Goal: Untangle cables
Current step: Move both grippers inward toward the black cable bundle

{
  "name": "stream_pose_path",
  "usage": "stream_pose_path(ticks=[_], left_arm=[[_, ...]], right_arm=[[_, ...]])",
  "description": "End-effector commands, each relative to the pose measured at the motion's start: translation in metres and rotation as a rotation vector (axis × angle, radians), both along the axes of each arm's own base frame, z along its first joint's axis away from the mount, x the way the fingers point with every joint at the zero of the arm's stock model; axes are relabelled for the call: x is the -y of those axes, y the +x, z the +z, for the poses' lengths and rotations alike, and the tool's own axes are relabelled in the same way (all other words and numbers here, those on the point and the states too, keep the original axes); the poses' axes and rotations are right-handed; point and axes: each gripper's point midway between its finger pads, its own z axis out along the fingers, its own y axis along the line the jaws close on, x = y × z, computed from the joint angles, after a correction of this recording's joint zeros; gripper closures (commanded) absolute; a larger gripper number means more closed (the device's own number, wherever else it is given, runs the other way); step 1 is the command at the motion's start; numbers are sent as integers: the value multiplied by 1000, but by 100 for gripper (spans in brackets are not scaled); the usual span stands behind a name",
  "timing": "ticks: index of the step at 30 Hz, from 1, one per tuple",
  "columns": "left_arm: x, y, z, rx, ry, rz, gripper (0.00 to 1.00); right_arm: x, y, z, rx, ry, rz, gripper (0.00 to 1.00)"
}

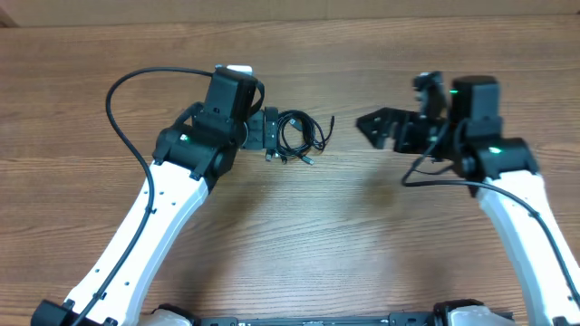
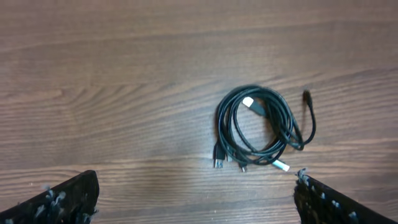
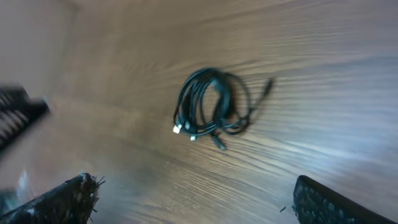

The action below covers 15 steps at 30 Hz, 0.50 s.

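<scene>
The cables (image 1: 302, 133) lie as one small coiled tangle of thin black cords on the wooden table (image 1: 299, 235), with one loose end trailing to the right. In the left wrist view the cables (image 2: 220, 124) show a silver-tipped plug (image 2: 250, 103) on top of the coil. My left gripper (image 1: 272, 133) is open high above the table, near the coil's left side, and its jaws (image 2: 198, 193) have only bare wood between them. Well to the right of the coil, my right gripper (image 1: 370, 127) is open and apart from it. Its blurred view has the cables (image 3: 219, 106) ahead of the gripper (image 3: 194, 193).
Only the two white arms (image 1: 154, 226) (image 1: 530, 226) with their thicker fixed black wires share the table. The table's far edge (image 1: 290, 18) runs along the top of the overhead view.
</scene>
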Motion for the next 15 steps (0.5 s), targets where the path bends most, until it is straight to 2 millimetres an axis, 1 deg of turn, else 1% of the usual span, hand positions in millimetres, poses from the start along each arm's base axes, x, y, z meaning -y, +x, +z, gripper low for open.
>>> stream_pose_path(ticks=[1,3,5,6,7,9,11,15], left_arm=[[-9,6,35,69,-30,48,0],[-14,4,42,65,-29,59,0],[-18,1,48,56,-25,66,0],[-19,0,50,50,-22,67,0],[-22,-3,53,42,-18,72,0],[-23,-4,53,36,-14,73,1],[-24,-5,52,31,-11,74,0],[-25,-4,52,32,-11,76,0]], right_arm=[[-28,6,-21,76,-129,152,0],[-39,14,-43,106,-241,179,0],[-46,24,-60,119,-313,168,0],[-50,27,-67,127,-341,180,0],[-58,30,-80,133,-368,206,0],[-63,32,-92,125,-379,223,0],[-63,36,-103,115,-390,220,0],[-49,51,-124,96,-471,135,0]])
